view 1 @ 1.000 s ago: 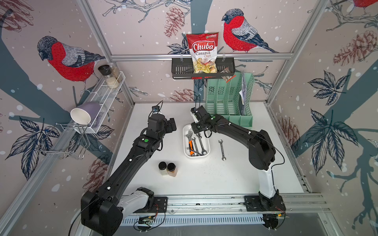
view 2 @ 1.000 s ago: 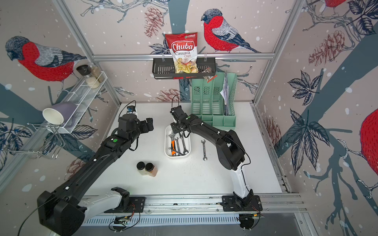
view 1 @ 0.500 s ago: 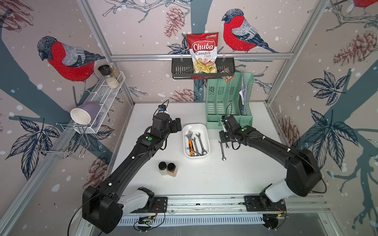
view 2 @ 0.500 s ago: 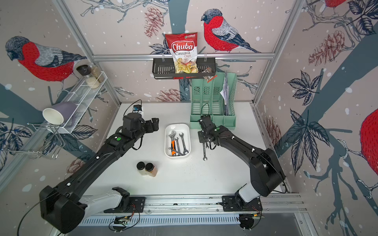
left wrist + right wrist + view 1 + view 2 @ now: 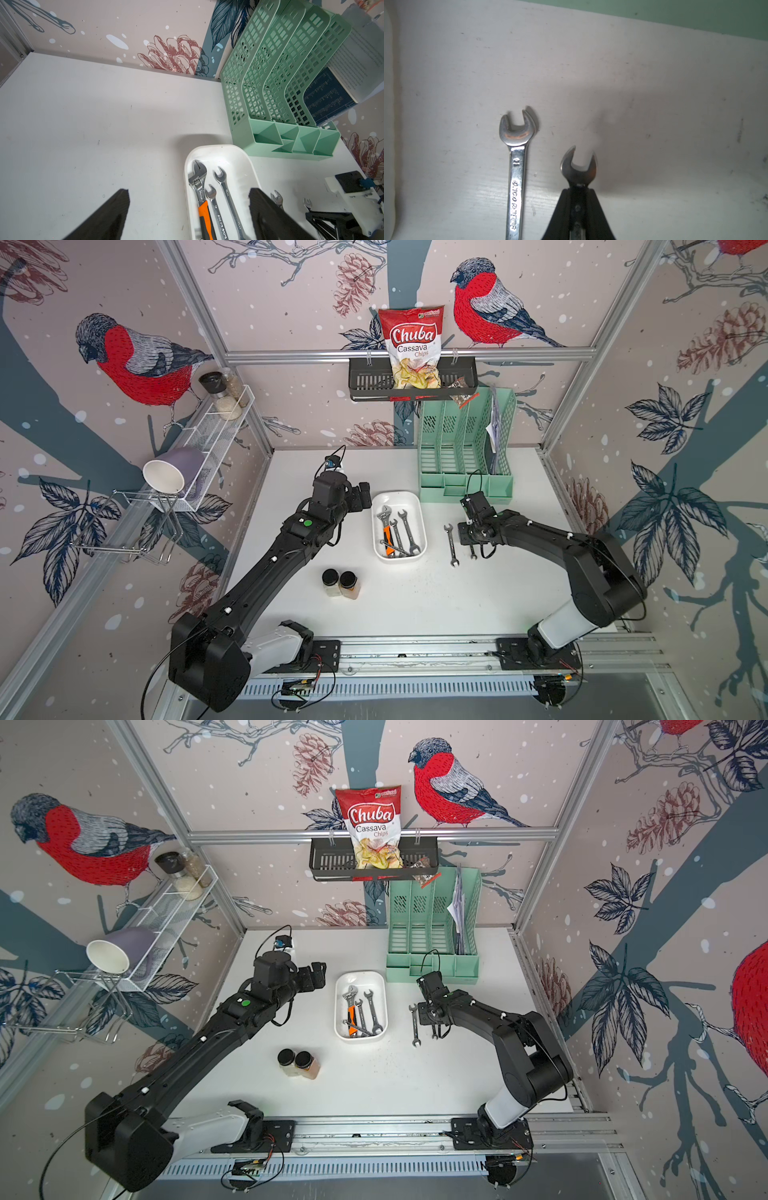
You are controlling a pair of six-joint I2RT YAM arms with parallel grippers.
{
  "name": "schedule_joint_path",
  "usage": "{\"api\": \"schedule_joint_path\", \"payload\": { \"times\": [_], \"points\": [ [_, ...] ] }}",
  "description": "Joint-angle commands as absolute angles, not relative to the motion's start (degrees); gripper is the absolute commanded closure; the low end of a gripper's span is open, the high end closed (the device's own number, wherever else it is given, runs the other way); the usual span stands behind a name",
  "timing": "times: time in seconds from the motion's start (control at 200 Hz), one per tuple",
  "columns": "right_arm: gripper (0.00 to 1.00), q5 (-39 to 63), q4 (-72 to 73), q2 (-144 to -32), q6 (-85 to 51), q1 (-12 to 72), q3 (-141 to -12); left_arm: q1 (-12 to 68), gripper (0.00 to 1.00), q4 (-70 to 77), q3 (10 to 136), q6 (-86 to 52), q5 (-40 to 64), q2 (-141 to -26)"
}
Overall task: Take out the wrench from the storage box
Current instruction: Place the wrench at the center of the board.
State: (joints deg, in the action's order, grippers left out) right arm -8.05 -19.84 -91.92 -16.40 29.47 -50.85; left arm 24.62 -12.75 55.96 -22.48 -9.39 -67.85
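- Gripping small open-end wrench [image 5: 578,166] by shank w/ R gripper [image 5: 579,188], jaws nearly shut; out of storage box [image 5: 399,498], box near gripper.
- Prob. steel: stiff, light, slippy; best pinched mid-shank.
- L gripper [image 5: 187,194] wide open, empty.

Pale pink walls [image 5: 291,315] printed with red-breasted birds [image 5: 484,308], pine cones [image 5: 353,285] and dark leaves [image 5: 669,414] enclose a white table [image 5: 415,605]. A silver rail [image 5: 299,353] crosses the back wall at twelve o'clock; a white wire shelf [image 5: 208,435] hangs at ten o'clock. Light is even.
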Motion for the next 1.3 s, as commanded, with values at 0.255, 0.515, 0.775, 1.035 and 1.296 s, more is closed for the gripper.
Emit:
{"api": "schedule_joint_path", "payload": {
  "times": [0.255, 0.515, 0.775, 1.035, 1.296],
  "points": [
    [0.96, -8.08, -18.46, -94.02, -17.20, 28.88, -50.31, 24.26, 0.06, -10.89, 55.20, -21.32, -11.16, -66.92],
    [0.93, -8.91, -18.99, -93.12, -18.30, 28.93, -48.96, 24.08, 0.06, -10.98, 55.20, -21.23, -10.99, -66.97],
    [0.91, -8.95, -18.72, -93.93, -18.80, 29.00, -48.31, 24.02, 0.06, -11.07, 55.20, -21.07, -10.99, -66.73],
    [0.88, -9.06, -18.81, -94.40, -19.00, 29.10, -48.10, 24.00, 0.06, -11.07, 55.02, -21.17, -11.16, -66.48],
    [0.87, -8.90, -18.39, -95.94, -19.62, 29.05, -48.25, 24.02, 0.06, -11.14, 55.03, -21.14, -11.21, -66.15]
  ]
}}
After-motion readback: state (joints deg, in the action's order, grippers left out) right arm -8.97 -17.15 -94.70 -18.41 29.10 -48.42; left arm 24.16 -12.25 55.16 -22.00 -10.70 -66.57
